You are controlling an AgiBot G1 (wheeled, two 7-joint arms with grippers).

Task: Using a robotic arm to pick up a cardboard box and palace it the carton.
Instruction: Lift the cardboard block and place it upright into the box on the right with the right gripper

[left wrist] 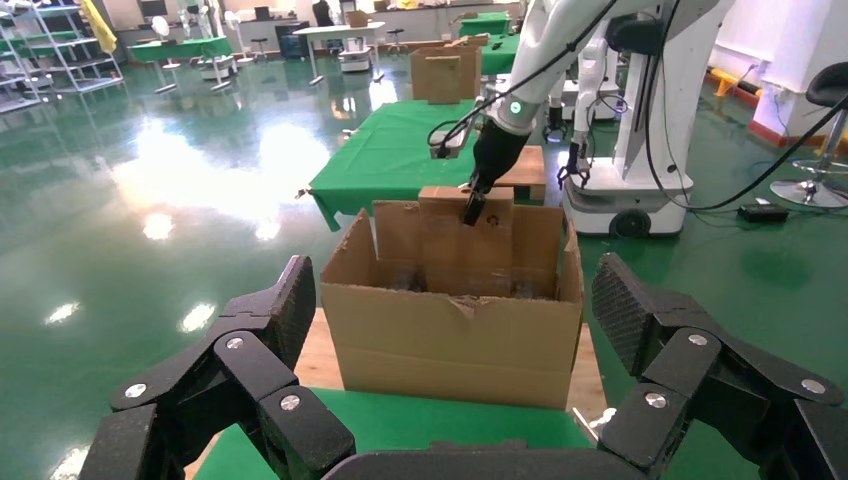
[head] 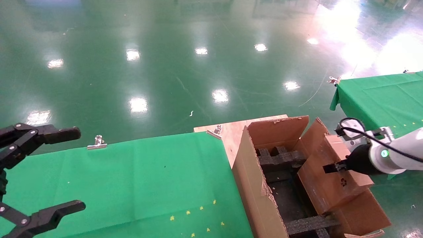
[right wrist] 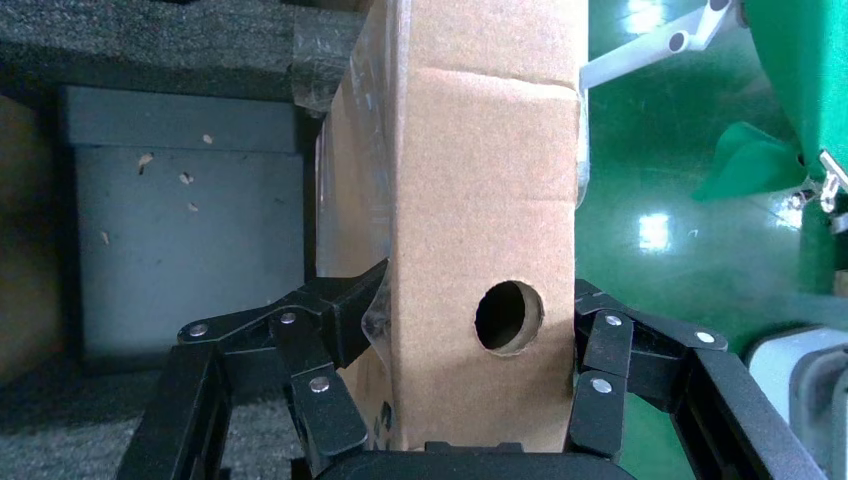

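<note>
The small brown cardboard box (head: pixel 333 185) with a round hole (right wrist: pixel 508 316) and a recycling mark is held tilted over the right side of the carton (head: pixel 254 185). The carton is large and open, with ragged flaps and black foam inserts (head: pixel 281 158). My right gripper (head: pixel 333 167), on the white arm with the teal ring, is shut on the box, one finger on each side (right wrist: pixel 475 320). The left wrist view shows the box (left wrist: pixel 465 250) half inside the carton (left wrist: pixel 455 340). My left gripper (head: pixel 81 169) is open and empty at the far left over the green table (left wrist: pixel 455 310).
The carton stands on a wooden board (head: pixel 231 129) at the end of the green-clothed table (head: pixel 132 178). A metal clip (head: pixel 97 142) holds the cloth at the far edge. A second green table (head: pixel 380 96) is at the right. Shiny green floor lies beyond.
</note>
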